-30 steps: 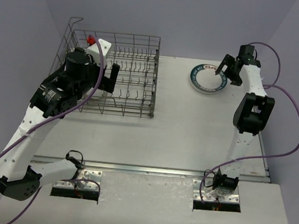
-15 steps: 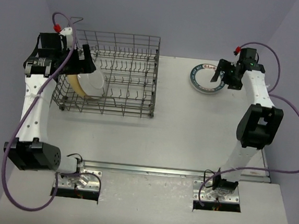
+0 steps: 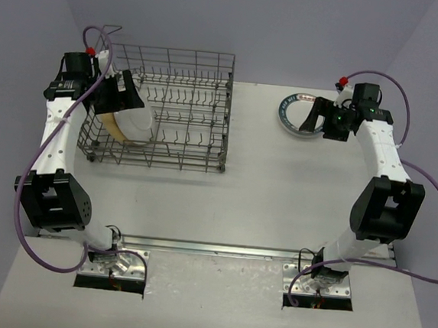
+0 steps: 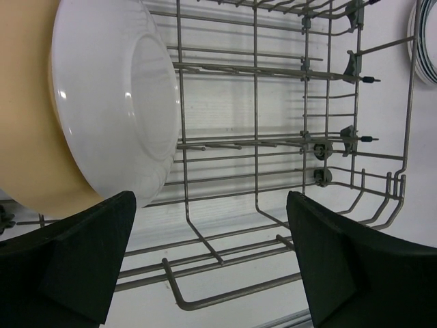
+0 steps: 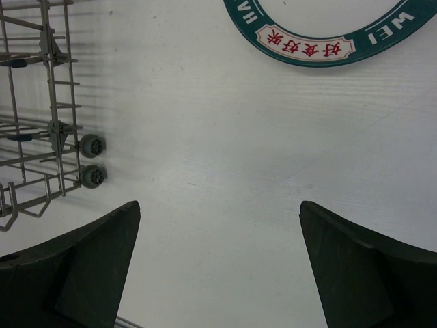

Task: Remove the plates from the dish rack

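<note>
The grey wire dish rack (image 3: 185,107) stands at the back left. A white plate (image 3: 138,122) and a tan plate (image 3: 113,124) behind it stand on edge at its left end. In the left wrist view the white plate (image 4: 116,89) and the tan plate (image 4: 27,137) are close up at the upper left. My left gripper (image 3: 126,91) (image 4: 210,198) is open and empty just above them, over the rack's wires (image 4: 273,143). A teal-rimmed plate stack (image 3: 292,113) (image 5: 307,41) lies flat at the back right. My right gripper (image 3: 313,117) (image 5: 218,205) hovers open and empty over its right edge.
The rack's raised wire handle (image 3: 107,35) is at its far-left corner. The rack's small wheels (image 5: 91,160) and right end show in the right wrist view. Purple cables loop off both arms. Purple walls close in on the left, back and right.
My left arm has come down and turned at the rack's left end, uncovering the two standing plates. My right gripper has shifted slightly left and nearer over the flat plates.
</note>
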Robot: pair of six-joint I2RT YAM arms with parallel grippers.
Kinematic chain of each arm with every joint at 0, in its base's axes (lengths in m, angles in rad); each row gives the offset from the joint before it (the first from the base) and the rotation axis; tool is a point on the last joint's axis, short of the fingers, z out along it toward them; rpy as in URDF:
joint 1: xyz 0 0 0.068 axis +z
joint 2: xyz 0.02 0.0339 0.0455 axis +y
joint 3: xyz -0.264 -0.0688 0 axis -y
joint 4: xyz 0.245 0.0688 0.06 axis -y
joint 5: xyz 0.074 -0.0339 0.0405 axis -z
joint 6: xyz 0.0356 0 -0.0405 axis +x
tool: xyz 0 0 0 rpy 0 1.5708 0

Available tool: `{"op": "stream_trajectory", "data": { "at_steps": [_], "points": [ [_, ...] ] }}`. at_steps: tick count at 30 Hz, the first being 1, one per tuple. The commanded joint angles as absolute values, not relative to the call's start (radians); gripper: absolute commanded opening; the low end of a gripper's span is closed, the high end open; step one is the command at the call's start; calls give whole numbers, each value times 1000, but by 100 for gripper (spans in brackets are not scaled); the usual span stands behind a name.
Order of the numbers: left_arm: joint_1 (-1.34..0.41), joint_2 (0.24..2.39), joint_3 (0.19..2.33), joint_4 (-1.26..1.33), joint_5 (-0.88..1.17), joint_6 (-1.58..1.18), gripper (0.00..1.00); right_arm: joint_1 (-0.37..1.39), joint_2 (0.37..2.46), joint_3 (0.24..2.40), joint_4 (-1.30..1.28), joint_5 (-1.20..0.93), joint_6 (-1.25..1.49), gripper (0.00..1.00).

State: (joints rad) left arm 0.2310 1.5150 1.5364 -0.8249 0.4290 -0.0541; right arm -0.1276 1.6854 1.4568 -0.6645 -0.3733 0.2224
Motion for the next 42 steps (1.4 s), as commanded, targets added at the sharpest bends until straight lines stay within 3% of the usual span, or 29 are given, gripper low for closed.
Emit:
{"op": "stream_trajectory", "data": {
  "at_steps": [1,14,21,30,42],
  "points": [
    [256,1539,1531,-738,426,-61,90,-127,1668,1456,-639,-417,200,99],
    [261,1613,1543,-693,273,-49,91,-127,1658,1447,-637,-446,221,99],
    [261,1656,1521,-665,309,-28,88,-127,1657,1448,-638,-447,224,99],
    [261,1713,1504,-627,511,21,67,-127,1663,1436,-637,-465,227,99],
    [259,1762,1479,-581,605,-29,46,-127,1662,1438,-638,-473,230,99]
  ]
}}
